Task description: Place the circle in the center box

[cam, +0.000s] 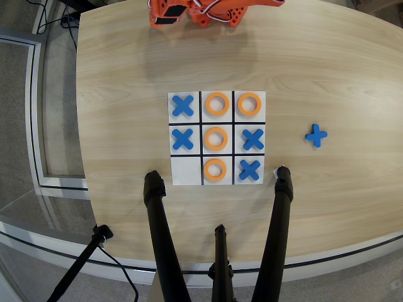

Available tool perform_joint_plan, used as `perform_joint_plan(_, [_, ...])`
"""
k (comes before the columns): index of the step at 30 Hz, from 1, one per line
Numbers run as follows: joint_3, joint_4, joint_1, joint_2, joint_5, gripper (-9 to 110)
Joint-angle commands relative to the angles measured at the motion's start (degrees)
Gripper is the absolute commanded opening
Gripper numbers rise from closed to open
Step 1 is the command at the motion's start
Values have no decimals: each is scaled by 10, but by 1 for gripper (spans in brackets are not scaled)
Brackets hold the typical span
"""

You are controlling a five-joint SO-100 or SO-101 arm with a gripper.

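The circle [215,138] sits in the center box [205,151], job seemingly done; my tool's state I cannot tell.

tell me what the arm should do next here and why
Probably nothing more than staying pulled back at the far edge. An orange circle already lies flat in the center box, inside its black lines, so the placement looks done. The arm is barely in view at the top of the overhead view, clear of the board; its gripper can just be seen.
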Motion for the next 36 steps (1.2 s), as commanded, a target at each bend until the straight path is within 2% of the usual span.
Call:
perform_joint_plan(1, [32, 1, 34, 11, 4, 0])
perform_joint_plan(4, [32, 1, 57, 11, 4, 0])
perform_joint_plan(36, [32, 1, 40, 11, 4, 0])
